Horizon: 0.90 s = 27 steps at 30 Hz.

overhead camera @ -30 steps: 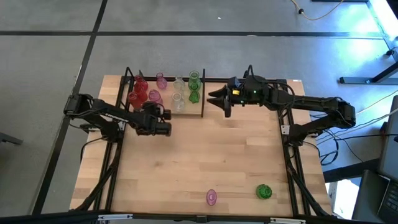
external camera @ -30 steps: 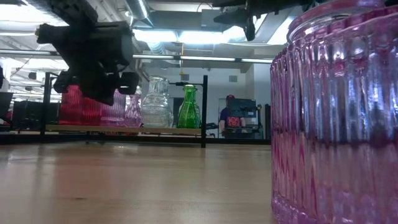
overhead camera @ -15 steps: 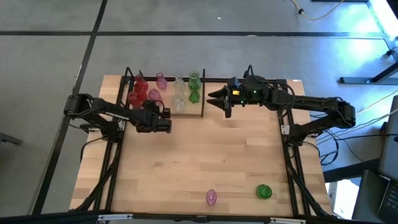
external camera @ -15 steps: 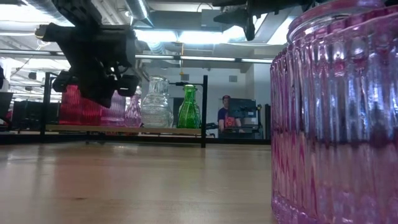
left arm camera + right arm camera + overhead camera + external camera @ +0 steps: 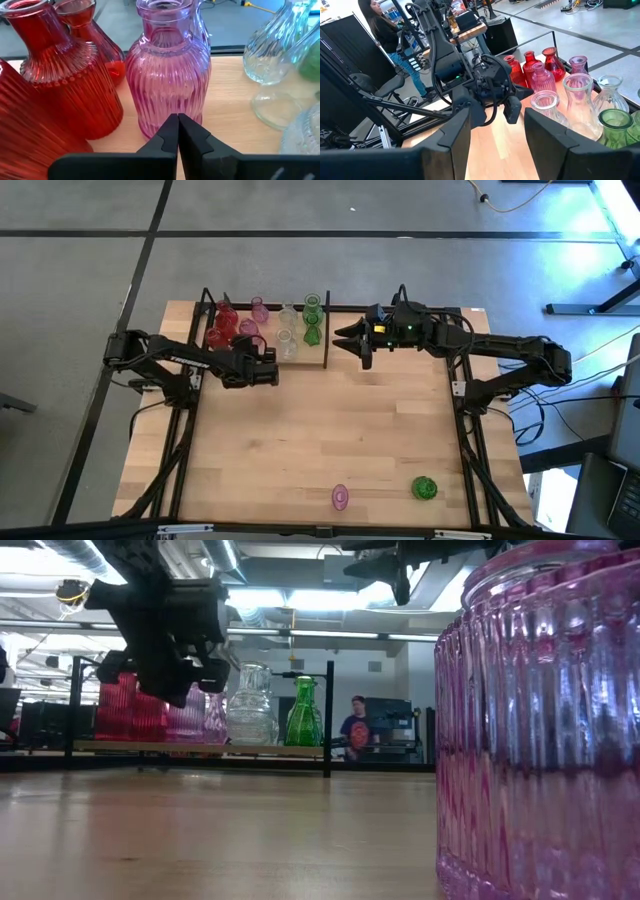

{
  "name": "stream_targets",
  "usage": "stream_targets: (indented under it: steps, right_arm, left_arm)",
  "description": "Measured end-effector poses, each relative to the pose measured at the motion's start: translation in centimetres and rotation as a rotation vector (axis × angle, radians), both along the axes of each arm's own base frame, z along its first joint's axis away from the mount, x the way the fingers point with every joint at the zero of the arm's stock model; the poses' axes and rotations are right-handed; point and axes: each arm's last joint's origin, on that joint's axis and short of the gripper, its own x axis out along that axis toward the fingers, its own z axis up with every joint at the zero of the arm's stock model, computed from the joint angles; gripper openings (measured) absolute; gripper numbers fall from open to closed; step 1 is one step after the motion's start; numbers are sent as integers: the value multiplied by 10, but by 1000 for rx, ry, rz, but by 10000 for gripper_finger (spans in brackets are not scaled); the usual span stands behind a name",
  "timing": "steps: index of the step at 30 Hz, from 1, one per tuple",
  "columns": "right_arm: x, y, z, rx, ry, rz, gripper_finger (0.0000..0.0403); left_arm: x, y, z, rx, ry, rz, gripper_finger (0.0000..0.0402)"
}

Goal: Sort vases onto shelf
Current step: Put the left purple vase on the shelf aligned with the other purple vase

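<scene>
- Currently we are finding the left gripper (image 5: 272,373) shut on nothing, hanging just in front of the shelf (image 5: 322,364), its tips facing a pink vase (image 5: 167,75) standing there.
- We are noting the right gripper (image 5: 345,338) with jaws apart and empty, waiting just beside the shelf's right end.
- We are counting red, pink, clear and green vases upright on the shelf; two remain off it at the table's near edge: a pink one (image 5: 340,498) and a green one (image 5: 424,488).
- We are judging both well apart from either gripper, across the table from the shelf; the green one is lying toward the right arm's side, the pink roughly midway.
- We are unable to tell their long axes from above.
</scene>
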Motion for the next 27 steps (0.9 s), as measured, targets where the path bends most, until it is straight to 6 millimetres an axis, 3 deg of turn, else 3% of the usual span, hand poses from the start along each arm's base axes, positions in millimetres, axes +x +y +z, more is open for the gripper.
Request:
stream_targets:
  steps: [11,27]
  right_arm:
    - [0,0,0,0,0,0,168]
    - [0,1,0,3,0,19,168]
  left_arm:
    - [-5,-9,-2,-77,-9,8,0]
    - [-5,3,0,-2,-25,59,0]
